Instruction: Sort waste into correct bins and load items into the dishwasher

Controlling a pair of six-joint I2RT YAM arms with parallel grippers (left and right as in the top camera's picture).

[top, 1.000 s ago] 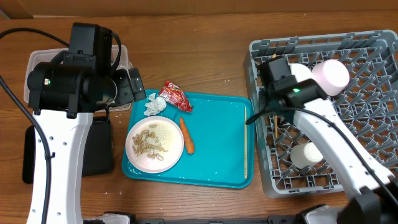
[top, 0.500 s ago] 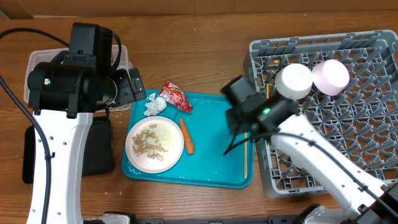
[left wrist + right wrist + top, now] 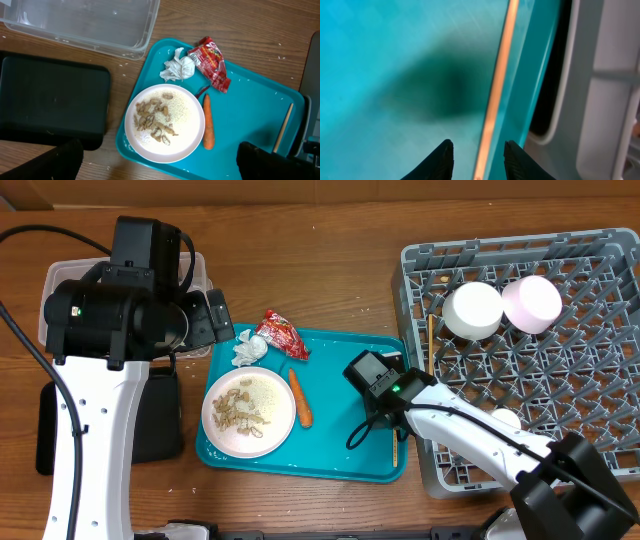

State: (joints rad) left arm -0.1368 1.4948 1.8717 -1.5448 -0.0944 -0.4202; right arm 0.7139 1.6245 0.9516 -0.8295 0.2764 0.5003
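A thin, pale wooden chopstick (image 3: 496, 95) lies along the teal tray's (image 3: 380, 50) right rim beside the grey dish rack (image 3: 610, 100). The right hand (image 3: 479, 149) straddles it, fingers parted and not pinching. The left hand (image 3: 160, 146) is spread wide, and overhead the right arm hides much of the chopstick.

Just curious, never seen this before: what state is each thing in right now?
Chopstick: flat on teal tray.
Right claw: open, straddling chopstick.
Left claw: open, empty.
Plate: holding food scraps.
Red wrapper: crinkled.
Clear tub: empty.
Black tray: empty.
White bowl: upside down in dish rack.
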